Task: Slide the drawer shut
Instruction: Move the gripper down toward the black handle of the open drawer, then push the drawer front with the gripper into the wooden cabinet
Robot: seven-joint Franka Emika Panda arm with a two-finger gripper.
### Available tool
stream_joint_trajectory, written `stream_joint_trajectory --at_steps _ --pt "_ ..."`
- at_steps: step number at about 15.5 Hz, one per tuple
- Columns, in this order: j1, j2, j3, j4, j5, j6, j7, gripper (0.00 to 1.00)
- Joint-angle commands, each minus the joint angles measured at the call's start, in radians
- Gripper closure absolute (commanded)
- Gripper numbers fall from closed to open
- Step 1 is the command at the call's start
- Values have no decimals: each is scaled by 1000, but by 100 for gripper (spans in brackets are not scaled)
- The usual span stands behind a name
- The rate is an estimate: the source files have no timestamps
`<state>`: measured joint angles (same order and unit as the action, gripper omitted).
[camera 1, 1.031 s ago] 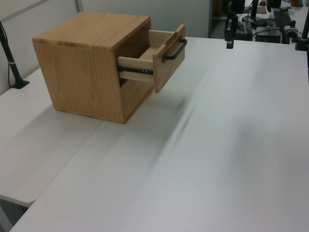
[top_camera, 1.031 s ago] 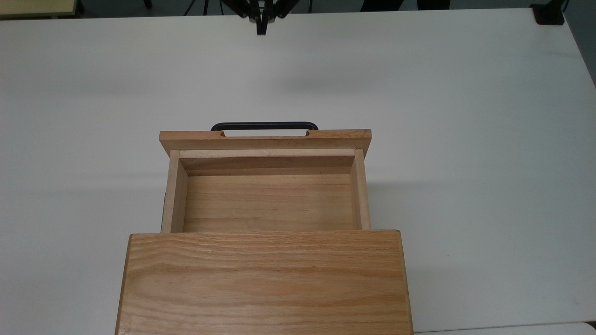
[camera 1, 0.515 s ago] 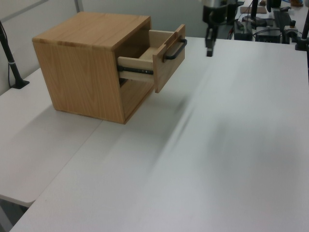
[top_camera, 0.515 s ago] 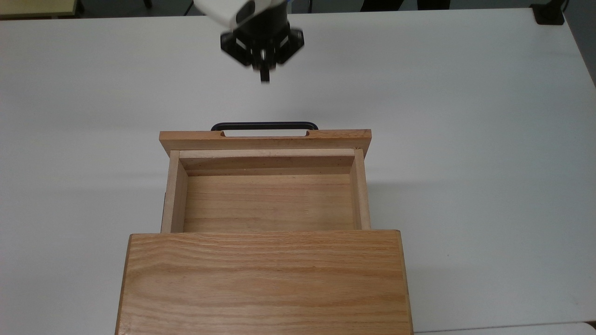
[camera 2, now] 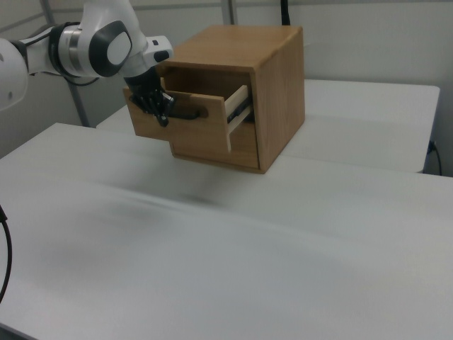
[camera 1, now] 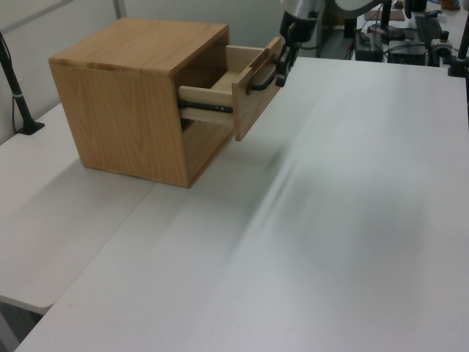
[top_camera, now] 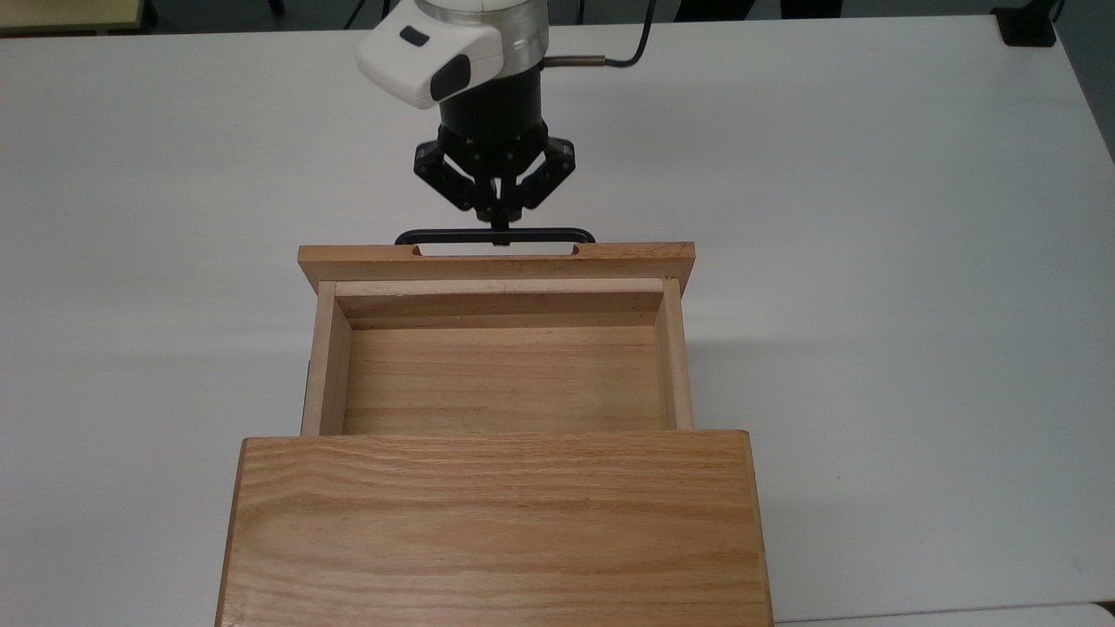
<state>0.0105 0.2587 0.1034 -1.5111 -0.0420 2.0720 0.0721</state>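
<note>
The drawer (top_camera: 501,379) stands pulled well out of the oak cabinet (top_camera: 492,522), and its inside is bare. Its wider front panel (top_camera: 496,259) carries a thin black bar handle (top_camera: 453,236). My gripper (top_camera: 499,228) hangs from the white arm just beyond the panel, fingers pressed together and shut, with the tip at the middle of the handle. From the side, the gripper (camera 1: 281,72) sits against the handle (camera 1: 262,79) on the drawer front (camera 1: 253,106). In the right view the gripper (camera 2: 163,117) meets the handle (camera 2: 190,113) at the drawer front (camera 2: 191,138).
The cabinet (camera 2: 276,78) rests on a white table (top_camera: 871,261) with wide bare surface on both sides. A black clamp base (top_camera: 1028,24) sits at the top view's far right corner. A black post (camera 1: 16,84) stands at the left view's left edge.
The arm has come in from the far table edge toward the drawer, bringing the shut gripper down to the handle. The drawer has not moved.
</note>
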Motion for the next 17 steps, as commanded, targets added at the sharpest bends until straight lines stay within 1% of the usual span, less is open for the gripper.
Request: stream_joint_trajectory --at_steps 1,4,13,15,17 --pt "-3 76 4 95 14 59 44 100" --pt "-4 117 4 124 11 149 64 100" --pt "-3 212 -1 123 4 592 86 100" --pt "-4 224 -1 123 2 635 84 100" --pt "-4 223 -1 118 2 636 84 100"
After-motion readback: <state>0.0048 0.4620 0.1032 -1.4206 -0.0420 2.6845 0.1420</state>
